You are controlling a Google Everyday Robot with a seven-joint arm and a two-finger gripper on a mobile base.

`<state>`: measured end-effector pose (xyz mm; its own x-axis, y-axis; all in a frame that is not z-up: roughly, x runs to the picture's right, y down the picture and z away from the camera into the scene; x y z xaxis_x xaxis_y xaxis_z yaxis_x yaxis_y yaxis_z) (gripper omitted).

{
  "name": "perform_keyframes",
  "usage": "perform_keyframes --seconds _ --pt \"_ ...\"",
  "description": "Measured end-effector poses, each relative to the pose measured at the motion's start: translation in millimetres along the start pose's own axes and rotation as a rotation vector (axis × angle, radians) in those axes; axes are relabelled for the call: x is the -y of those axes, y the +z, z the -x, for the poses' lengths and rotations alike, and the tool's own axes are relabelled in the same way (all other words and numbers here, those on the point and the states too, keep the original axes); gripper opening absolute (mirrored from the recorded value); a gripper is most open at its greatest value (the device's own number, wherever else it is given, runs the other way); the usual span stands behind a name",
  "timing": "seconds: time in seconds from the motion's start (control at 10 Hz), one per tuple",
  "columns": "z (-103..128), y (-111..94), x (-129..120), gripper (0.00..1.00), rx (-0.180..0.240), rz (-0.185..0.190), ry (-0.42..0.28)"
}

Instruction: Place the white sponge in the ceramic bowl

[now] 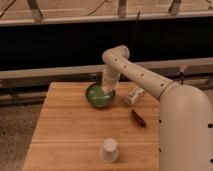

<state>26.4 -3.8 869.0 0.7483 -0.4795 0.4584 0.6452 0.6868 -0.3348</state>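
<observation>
The green ceramic bowl [99, 97] sits at the back middle of the wooden table [70, 130]. My arm reaches down from the right, and my gripper [106, 88] hangs over the bowl's right inner side, well above its rim. A pale whitish patch shows at the gripper's tip inside the bowl; I cannot tell whether it is the white sponge or part of the gripper.
A whitish cylinder with dark marks [133, 95] lies right of the bowl. A dark brown object [138, 118] lies in front of it. An upturned white paper cup [109, 149] stands near the front edge. A dark wall and rail run behind the table.
</observation>
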Motion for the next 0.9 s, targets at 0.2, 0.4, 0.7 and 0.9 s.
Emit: perform_keyframes --seconds 0.2,0.4,0.7,0.9 --pt "-0.1 0.7 0.1 0.74 0.002 0.0 -0.005" --pt "-0.1 1.8 0.1 0.8 0.004 0.0 -0.008" --pt "-2.3 2.3 0.4 0.69 0.005 -0.001 -0.013" --pt "-2.5 2.5 0.4 0.66 0.007 0.0 -0.017"
